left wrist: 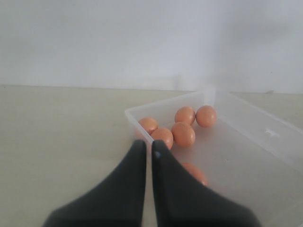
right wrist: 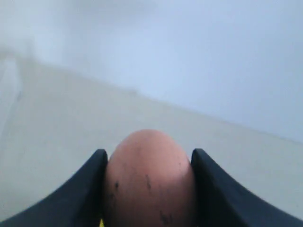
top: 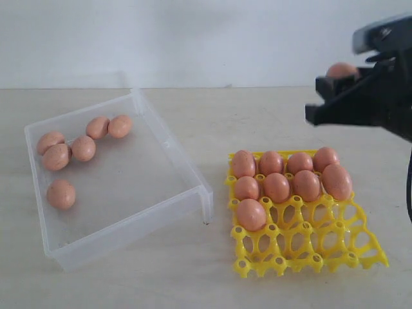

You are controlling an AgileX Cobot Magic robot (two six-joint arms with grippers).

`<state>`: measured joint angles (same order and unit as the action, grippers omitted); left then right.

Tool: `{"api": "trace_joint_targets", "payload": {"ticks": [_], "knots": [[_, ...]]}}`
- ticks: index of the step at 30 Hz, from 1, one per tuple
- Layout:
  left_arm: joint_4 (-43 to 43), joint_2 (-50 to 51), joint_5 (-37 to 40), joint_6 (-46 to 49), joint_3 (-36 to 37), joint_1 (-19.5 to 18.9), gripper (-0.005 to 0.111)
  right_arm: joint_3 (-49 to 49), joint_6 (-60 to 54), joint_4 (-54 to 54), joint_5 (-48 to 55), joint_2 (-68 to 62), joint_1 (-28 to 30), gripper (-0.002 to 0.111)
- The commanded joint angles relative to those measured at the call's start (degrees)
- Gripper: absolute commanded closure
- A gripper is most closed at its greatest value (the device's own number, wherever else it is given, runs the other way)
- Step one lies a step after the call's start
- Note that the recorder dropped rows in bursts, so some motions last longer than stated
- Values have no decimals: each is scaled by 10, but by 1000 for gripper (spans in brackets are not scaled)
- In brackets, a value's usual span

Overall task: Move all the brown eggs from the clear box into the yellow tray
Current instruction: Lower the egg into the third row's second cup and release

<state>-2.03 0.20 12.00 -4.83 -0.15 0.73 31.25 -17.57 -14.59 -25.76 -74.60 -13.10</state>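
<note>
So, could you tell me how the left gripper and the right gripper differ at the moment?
The left gripper is shut and empty; the right gripper is clamped on an egg. The left points at the clear box; the right is raised near the yellow tray. Both are black.

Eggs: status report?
Right claw shut on egg, near yellow tray. Left claw shut, empty, at clear box. Six box eggs, nine tray eggs. Nothing blocking.
</note>
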Motion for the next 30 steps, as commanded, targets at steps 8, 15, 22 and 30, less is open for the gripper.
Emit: {"api": "trace_joint_targets", "payload": {"ticks": [8, 15, 22, 30], "knots": [[-1, -2, -1, -1, 1, -1, 103, 48, 1003, 632, -439, -176, 184, 109], [-1, -2, -2, -1, 1, -1, 103, 134, 990, 1145, -397, -268, 256, 109], [-1, -2, -2, -1, 1, -1, 103, 134, 840, 1145, -321, -268, 193, 109], [-1, -2, -2, -1, 1, -1, 103, 134, 837, 1145, -301, -268, 192, 92]]}}
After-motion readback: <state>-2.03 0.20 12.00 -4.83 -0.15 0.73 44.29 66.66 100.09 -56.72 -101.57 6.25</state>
